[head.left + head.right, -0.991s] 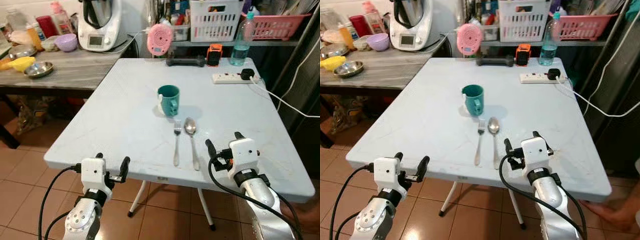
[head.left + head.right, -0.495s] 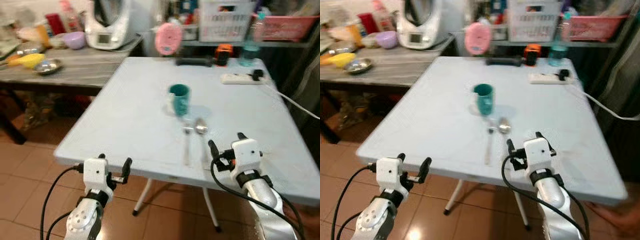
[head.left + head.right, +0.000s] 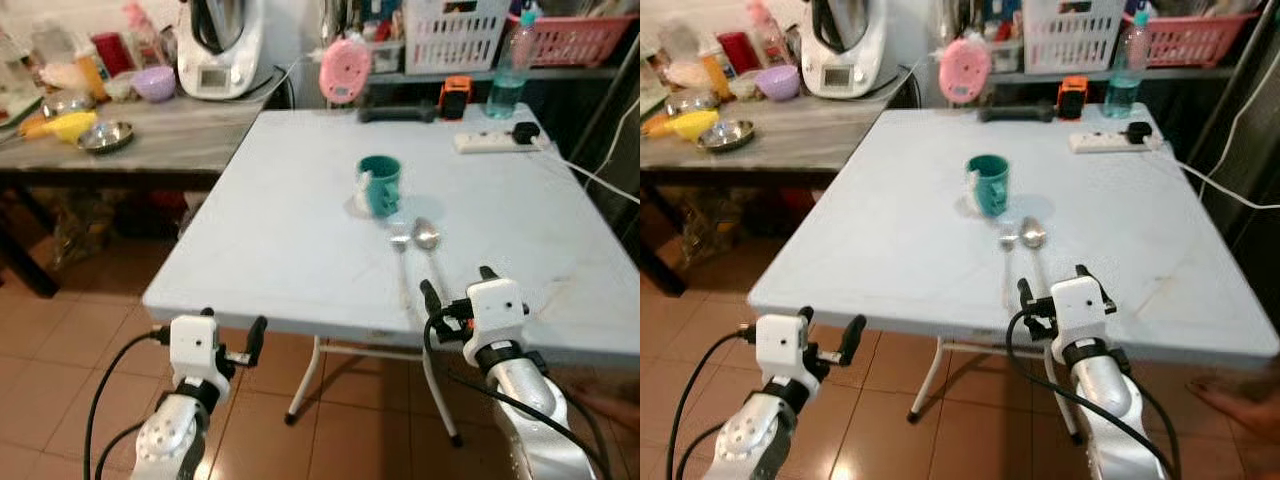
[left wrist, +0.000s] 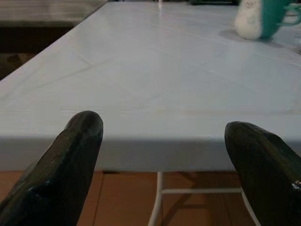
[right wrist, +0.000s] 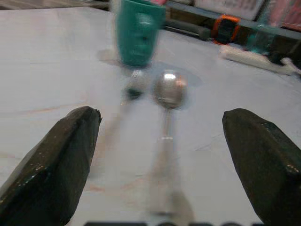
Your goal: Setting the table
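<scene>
Table (image 3: 300, 220), pale blue, smooth, square top on white folding legs, fills frame centre; behind it at upper left a grey wood-grain counter (image 3: 150, 145) with a white kitchen appliance (image 3: 222, 45), a purple bowl (image 3: 155, 83) and a steel bowl (image 3: 105, 136), and along the table's far edge a pink round gadget (image 3: 346, 69), a clear water bottle (image 3: 509, 60) and a white power strip (image 3: 497, 141). Teal ceramic mug (image 3: 379, 185) stands upright at centre, with metal fork (image 3: 400, 255) and spoon (image 3: 430, 252) lying side by side just below it, nothing blocking them. Right gripper (image 3: 455, 295) sits lower right at the table's near edge, fingers spread and empty, just short of the spoon handle; left gripper (image 3: 228, 335) at lower left, off the table edge, also spread and empty, well apart from the cutlery.
</scene>
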